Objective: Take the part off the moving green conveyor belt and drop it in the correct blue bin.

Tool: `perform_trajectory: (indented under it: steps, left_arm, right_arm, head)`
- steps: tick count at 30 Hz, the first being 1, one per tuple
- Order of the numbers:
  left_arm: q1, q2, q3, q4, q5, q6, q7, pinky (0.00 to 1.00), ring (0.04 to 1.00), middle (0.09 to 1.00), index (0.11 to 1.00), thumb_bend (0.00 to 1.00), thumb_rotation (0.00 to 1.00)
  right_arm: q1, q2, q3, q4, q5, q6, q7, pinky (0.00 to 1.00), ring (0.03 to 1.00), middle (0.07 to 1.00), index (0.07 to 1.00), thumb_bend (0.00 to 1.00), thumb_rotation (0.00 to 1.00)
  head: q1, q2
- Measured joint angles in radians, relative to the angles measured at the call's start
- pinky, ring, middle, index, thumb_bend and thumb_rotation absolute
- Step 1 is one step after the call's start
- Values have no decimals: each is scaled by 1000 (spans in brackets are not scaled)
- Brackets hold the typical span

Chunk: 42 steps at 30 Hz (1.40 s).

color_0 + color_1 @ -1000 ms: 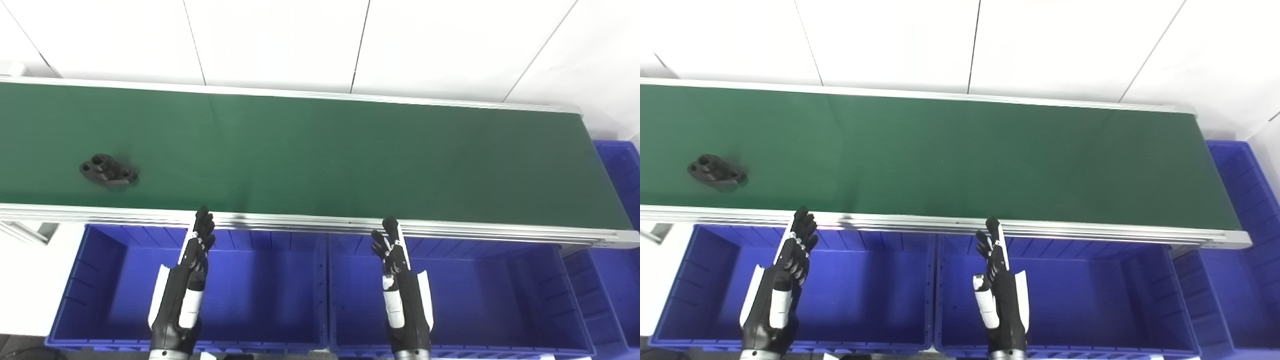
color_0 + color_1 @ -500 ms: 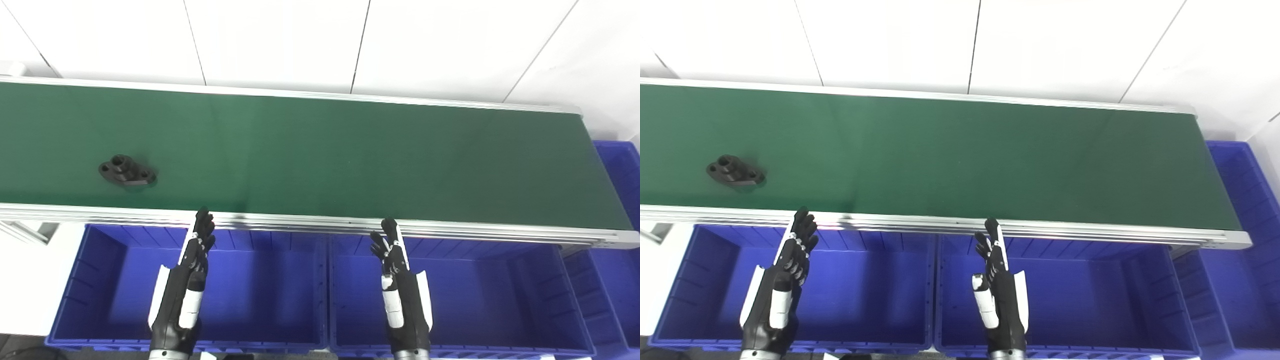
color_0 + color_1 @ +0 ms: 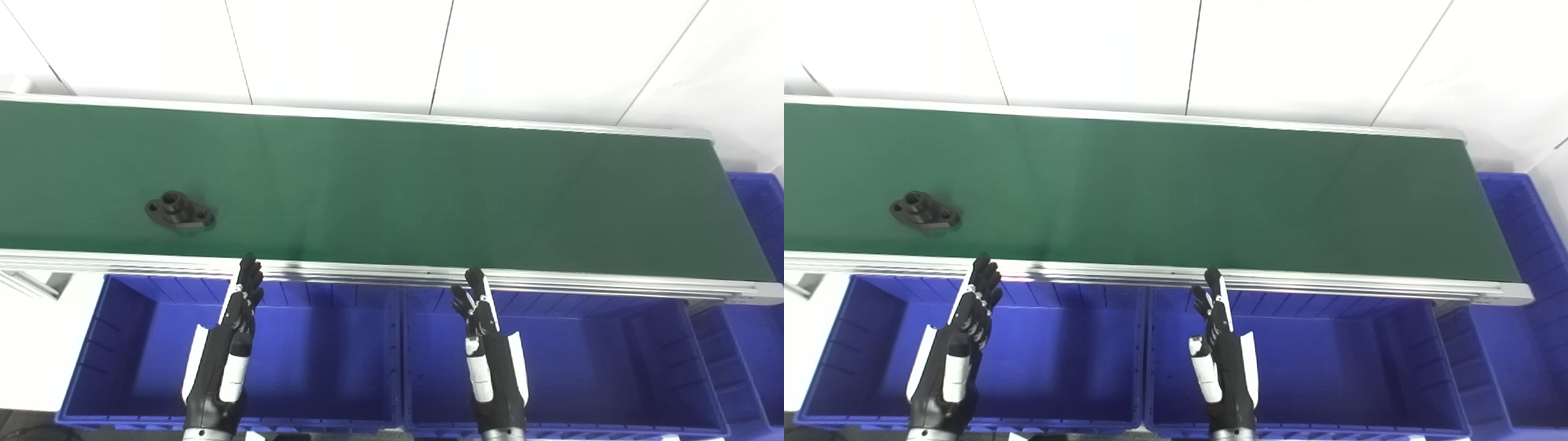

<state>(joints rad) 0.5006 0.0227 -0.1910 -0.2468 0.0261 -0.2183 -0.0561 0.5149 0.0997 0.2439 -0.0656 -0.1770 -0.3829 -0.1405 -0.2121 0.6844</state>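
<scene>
A black flanged part (image 3: pixel 179 210) with a raised collar and bolt holes lies on the green conveyor belt (image 3: pixel 392 184) at the left, near the front edge. My left hand (image 3: pixel 240 309) is open and empty, held over the left blue bin (image 3: pixel 122 343), below and to the right of the part. My right hand (image 3: pixel 476 313) is open and empty over the middle blue bin (image 3: pixel 612 367). Both hands point up toward the belt's front rail.
A third blue bin (image 3: pixel 756 257) stands at the belt's right end. The belt's aluminium front rail (image 3: pixel 392 272) runs just beyond my fingertips. A white wall rises behind the belt. A white surface (image 3: pixel 30 343) lies left of the bins.
The black part has travelled to the right along the belt, closer to my left hand. My right hand has shifted slightly left. My left hand has not moved.
</scene>
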Motion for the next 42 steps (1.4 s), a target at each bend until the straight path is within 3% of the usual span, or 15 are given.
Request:
perform_trajectory:
  steps: [5,6,10,12,20,27,32,37,40,42]
  left_arm:
    - [1,-12,-9,28,3,-8,1,1000,1000,1000,1000,762,998]
    - [1,-14,-11,31,10,-16,1,1000,1000,1000,1000,772,995]
    - [0,-33,-19,64,54,-47,14,1000,1000,1000,1000,795,979]
    - [-1,-41,-25,86,71,-68,19,1000,1000,1000,1000,797,970]
    - [-12,-47,-39,134,117,-112,34,1000,1000,1000,1000,843,928]
    - [-25,-76,-51,170,156,-137,62,990,990,1000,1000,810,934]
    - [-34,-83,-60,203,177,-153,66,992,996,1000,1000,769,946]
    - [-39,-90,-63,219,180,-158,67,985,996,1000,1000,759,933]
    - [-39,-93,-64,222,183,-158,67,986,996,1000,1000,753,934]
    - [-39,-93,-64,221,190,-158,67,983,994,1000,1000,752,933]
  right_arm:
    - [-1,-17,-7,36,29,-2,15,941,949,1000,1000,739,1000]
    - [-1,-25,-10,40,33,-3,15,937,950,1000,1000,732,1000]
    - [-11,-44,-27,67,33,-22,16,921,952,1000,1000,727,1000]
    - [-13,-50,-31,75,29,-22,15,910,947,1000,1000,741,1000]
    - [-22,-73,-44,95,39,-24,15,923,947,1000,1000,762,1000]
    - [-29,-106,-47,106,52,-25,24,935,957,1000,1000,791,1000]
    - [-41,-141,-40,99,45,-25,20,941,961,1000,1000,746,1000]
    - [-41,-164,-38,66,27,-25,-4,923,956,996,1000,805,1000]
    - [-41,-167,-40,20,-9,-27,-36,902,940,968,1000,840,951]
    - [-42,-173,-30,-17,-59,-28,-75,866,926,950,991,804,867]
  head:
    - [56,-36]
    - [84,-58]
    - [100,-78]
    - [118,-107]
    - [164,-149]
    - [213,-184]
    - [235,-197]
    - [237,-187]
    - [221,-169]
    - [209,-155]
